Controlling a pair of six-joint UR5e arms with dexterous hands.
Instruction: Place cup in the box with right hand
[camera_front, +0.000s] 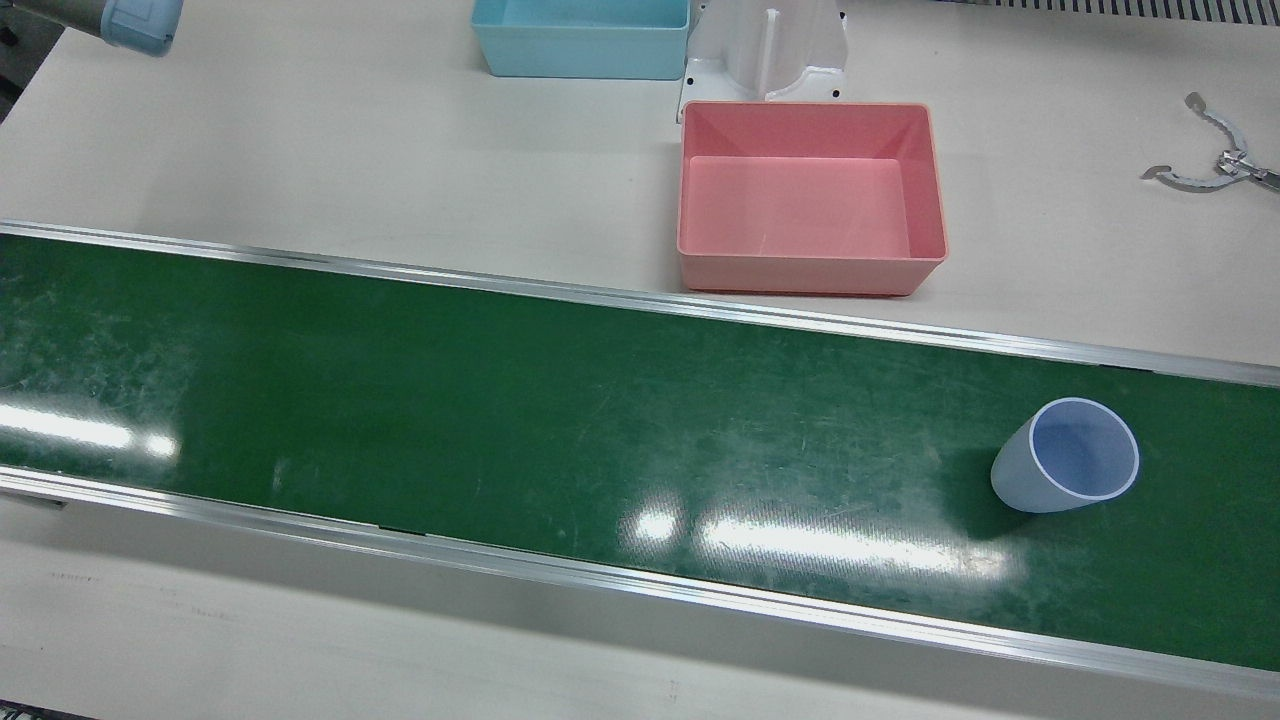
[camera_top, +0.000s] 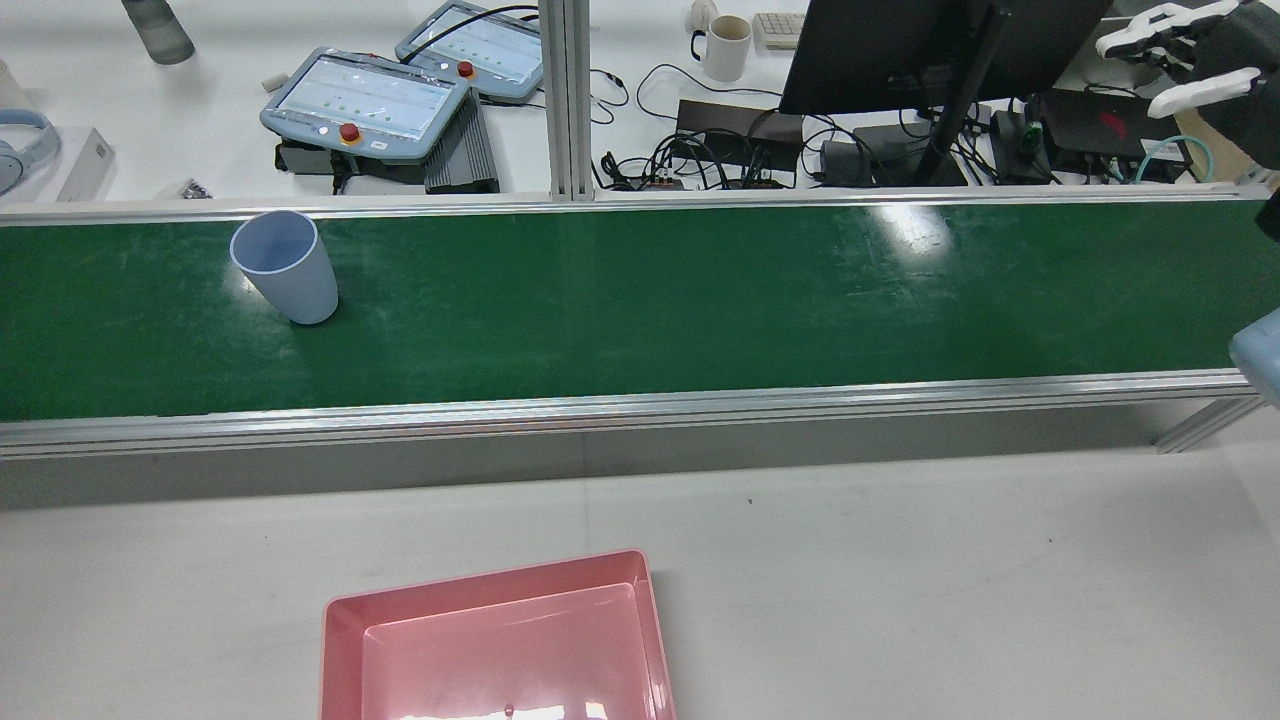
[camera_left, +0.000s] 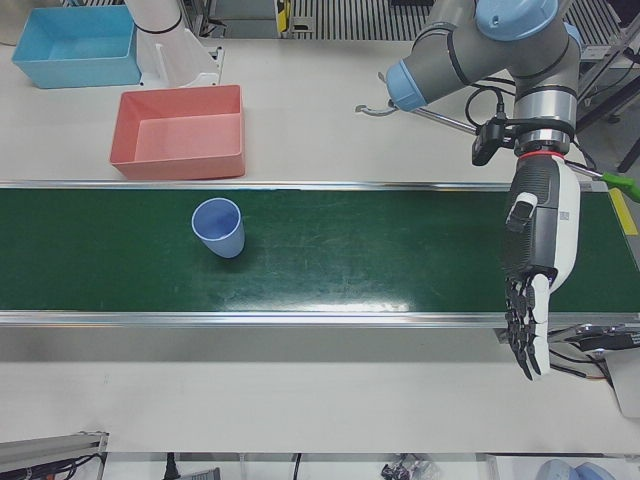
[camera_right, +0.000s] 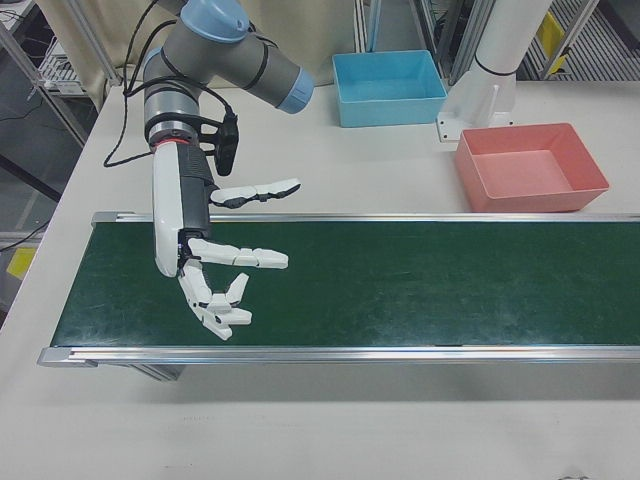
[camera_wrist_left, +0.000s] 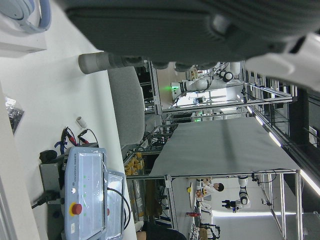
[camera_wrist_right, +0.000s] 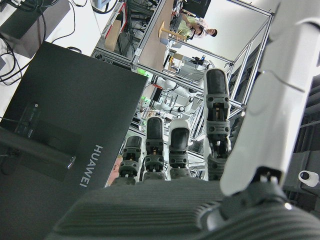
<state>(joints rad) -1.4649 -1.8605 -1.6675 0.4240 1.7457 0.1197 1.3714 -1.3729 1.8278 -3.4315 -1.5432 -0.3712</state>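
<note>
1. The green conveyor belt (camera_front: 500, 400) runs across the whole front view as a wide band over the pale surface (camera_front: 350, 150), and nothing stands on it but the cup.
2. The pink box (camera_front: 812, 270) sits just above the belt's upper rail, right of centre in the front view, empty; a blue box (camera_front: 580, 60) lies at the top edge beside a white arm pedestal (camera_front: 765, 50).
3. The right hand (camera_right: 215, 280) hangs over the left end of the belt in the right-front view, fingers (camera_right: 255, 258) spread and holding nothing.
4. The left hand (camera_left: 535, 270) hangs at the right edge of the left-front view, fingers pointing down, apart and empty.
5. The cup (camera_front: 1065, 455) stands upright, mouth up, on the belt at the lower right of the front view.
6. The cup is well apart from the right hand, at the opposite end of the belt; the left hand looks nearer it. I judge the right hand must travel along the belt, or the belt must carry the cup over; the way looks unobstructed.
7. Metal tongs (camera_front: 1215, 165) lie at the upper right, clear of the route.
</note>
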